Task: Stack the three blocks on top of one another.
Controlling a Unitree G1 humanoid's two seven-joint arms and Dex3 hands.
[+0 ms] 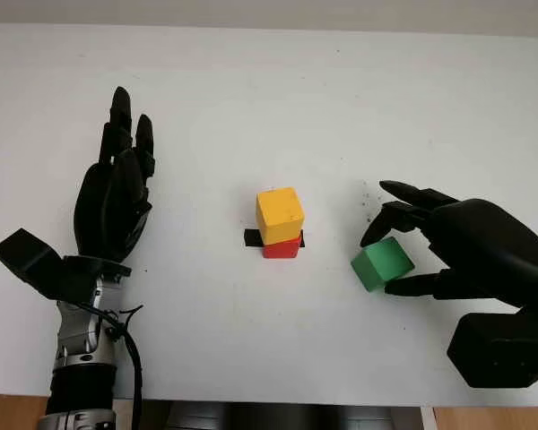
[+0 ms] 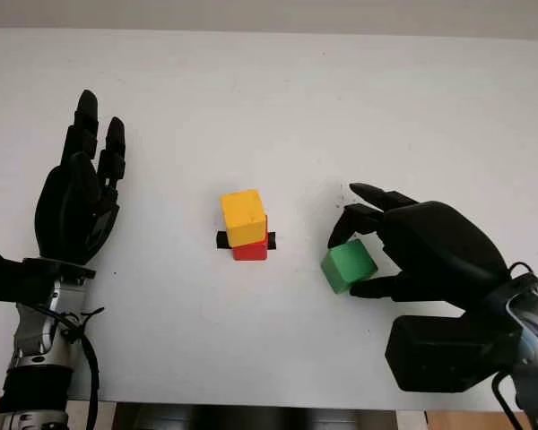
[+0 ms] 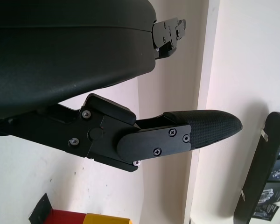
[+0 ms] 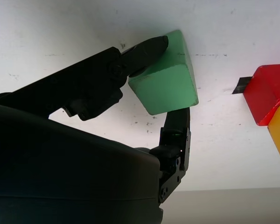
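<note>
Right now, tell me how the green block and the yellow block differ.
The green block is gripped, tilted, in the right hand; the yellow block sits free on the red block. Green is off to the stack's right; yellow is at the centre. Both are similar-sized cubes.

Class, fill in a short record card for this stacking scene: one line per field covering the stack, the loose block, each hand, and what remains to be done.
Stack: yellow block on red block, over a black marker on the white table
Loose block: green block, tilted, right of the stack
Right hand: fingers closed on the green block
Left hand: open, left of the stack
Remaining: green block not yet on the stack
</note>
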